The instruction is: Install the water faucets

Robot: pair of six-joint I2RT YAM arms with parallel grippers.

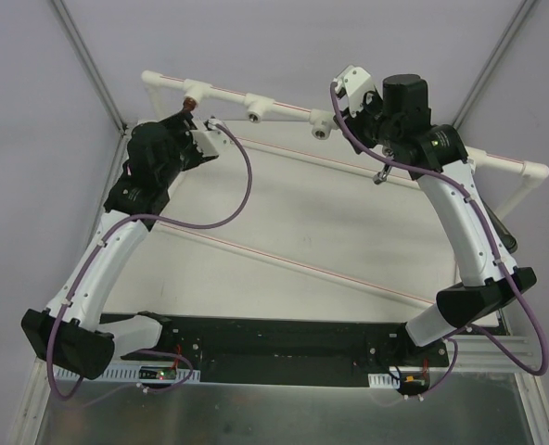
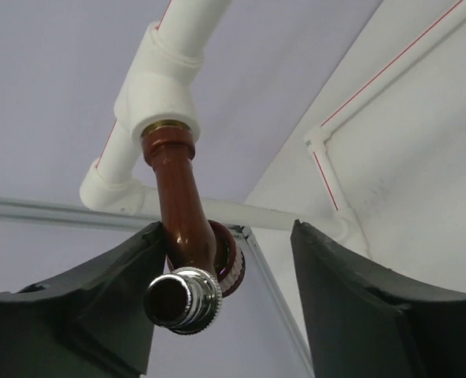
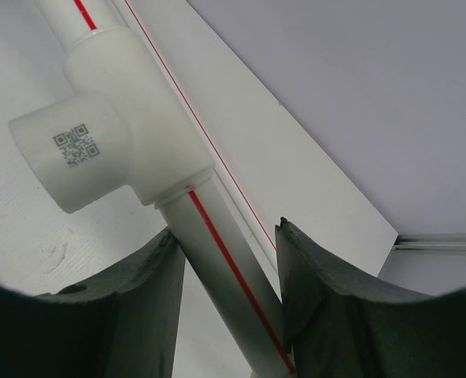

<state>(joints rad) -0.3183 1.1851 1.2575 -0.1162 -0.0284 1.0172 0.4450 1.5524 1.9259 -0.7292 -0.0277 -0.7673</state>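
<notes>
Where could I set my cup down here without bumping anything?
Bare tabletop lies mid-table, between the back pipe and the diagonal pipe. It is crowded along the back pipe: left gripper around the brown faucet, right gripper clamping the pipe.

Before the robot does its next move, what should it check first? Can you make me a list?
1. Brown faucet sits in the left tee at its brass ring: ok. How tightly it is screwed in: cannot tell.
2. Left gripper ready to turn it: not ok. One side of the jaws touches the faucet and the other stands apart.
3. Right gripper steadies the white pipe: ok, jaws closed on it.
4. Middle tee and right tee have free sockets: ok.
5. Second faucet ready: cannot tell. A small grey thing under the right arm is too small to make out.
</notes>
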